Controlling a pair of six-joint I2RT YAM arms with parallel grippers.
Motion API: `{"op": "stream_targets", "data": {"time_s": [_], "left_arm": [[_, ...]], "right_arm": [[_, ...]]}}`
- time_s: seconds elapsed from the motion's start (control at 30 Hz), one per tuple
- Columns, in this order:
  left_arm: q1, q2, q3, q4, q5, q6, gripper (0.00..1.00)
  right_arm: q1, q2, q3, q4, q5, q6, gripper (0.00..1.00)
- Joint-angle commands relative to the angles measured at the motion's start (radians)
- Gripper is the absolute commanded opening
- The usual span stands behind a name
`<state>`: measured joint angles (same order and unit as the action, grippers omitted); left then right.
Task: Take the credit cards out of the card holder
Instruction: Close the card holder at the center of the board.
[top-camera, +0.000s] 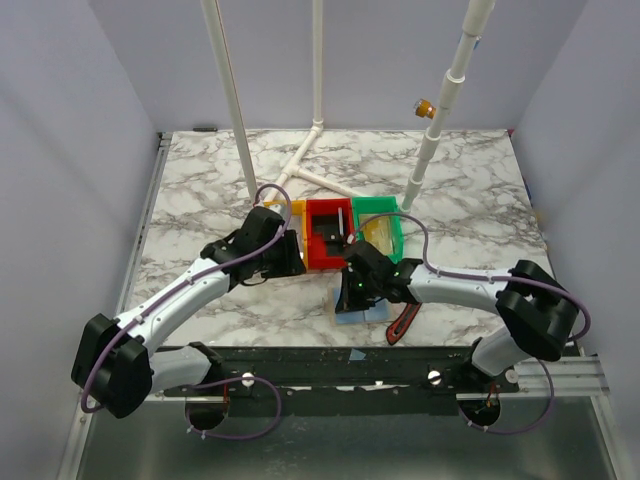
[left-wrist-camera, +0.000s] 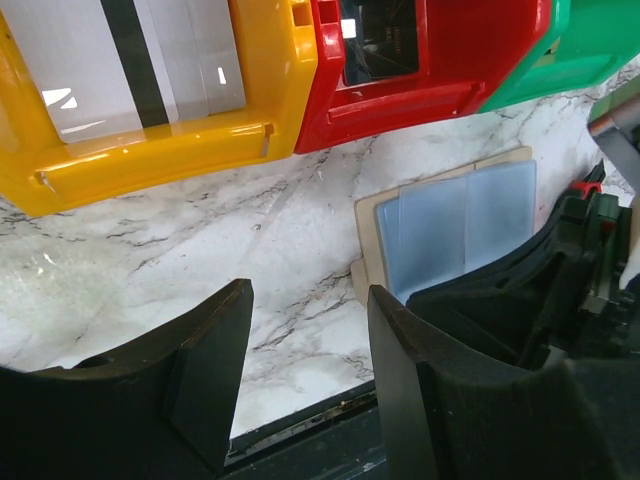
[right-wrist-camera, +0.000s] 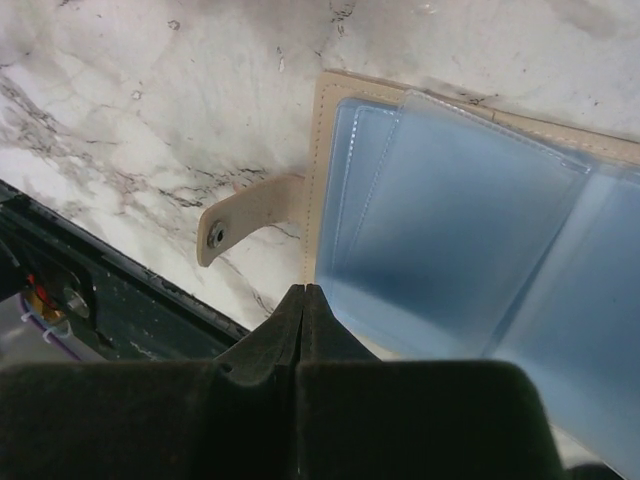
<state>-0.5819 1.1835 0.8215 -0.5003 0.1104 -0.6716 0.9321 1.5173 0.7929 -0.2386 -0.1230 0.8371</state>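
Observation:
The card holder (top-camera: 352, 316) lies open on the marble near the front edge, tan with blue-grey pockets (right-wrist-camera: 450, 220); it also shows in the left wrist view (left-wrist-camera: 450, 230). No card shows in its pockets. A white card with a black stripe (left-wrist-camera: 130, 60) lies in the yellow bin. A yellowish card (top-camera: 382, 232) lies in the green bin. My right gripper (right-wrist-camera: 305, 290) is shut, its tips at the holder's near-left edge beside the snap tab (right-wrist-camera: 240, 215). My left gripper (left-wrist-camera: 308, 300) is open and empty over bare marble, left of the holder.
Yellow (left-wrist-camera: 150, 150), red (left-wrist-camera: 400, 100) and green (left-wrist-camera: 580, 50) bins stand in a row just behind the holder. A red-and-black tool (top-camera: 402, 322) lies to the holder's right. White pipe posts (top-camera: 435, 130) rise at the back. The table's front edge is close.

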Motion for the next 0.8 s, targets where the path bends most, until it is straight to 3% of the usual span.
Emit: {"op": "stream_targets", "data": {"time_s": [0.0, 0.37, 0.77], "left_arm": [[-0.018, -0.018, -0.013, 0.03, 0.024, -0.02, 0.51], [-0.06, 0.012, -0.007, 0.063, 0.066, -0.037, 0.49], [-0.115, 0.092, -0.03, 0.133, 0.113, -0.071, 0.25]], "right_arm": [[0.016, 0.04, 0.027, 0.019, 0.063, -0.005, 0.01], [0.019, 0.079, 0.011, 0.007, 0.118, -0.008, 0.01], [0.019, 0.042, -0.001, -0.092, 0.265, 0.014, 0.01]]}}
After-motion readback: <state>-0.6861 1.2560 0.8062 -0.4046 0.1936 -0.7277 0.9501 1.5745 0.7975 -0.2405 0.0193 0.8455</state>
